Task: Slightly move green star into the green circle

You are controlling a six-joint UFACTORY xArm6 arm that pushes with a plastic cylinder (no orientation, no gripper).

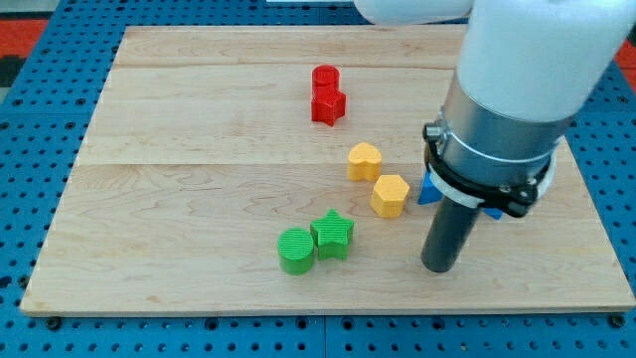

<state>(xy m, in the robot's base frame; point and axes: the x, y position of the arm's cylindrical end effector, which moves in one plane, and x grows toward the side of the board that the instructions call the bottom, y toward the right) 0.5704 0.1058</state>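
Note:
The green star (332,235) lies near the view's bottom centre, touching the green circle (295,250) on its left. My tip (437,268) rests on the board to the right of the star, about a hundred pixels away, below and right of the yellow hexagon (391,195). It touches no block.
A yellow heart (364,161) sits up-left of the yellow hexagon. A red circle (325,79) and a red star (328,104) sit together near the view's top. Blue blocks (429,188) are mostly hidden behind the arm. The wooden board (199,149) has its bottom edge close below my tip.

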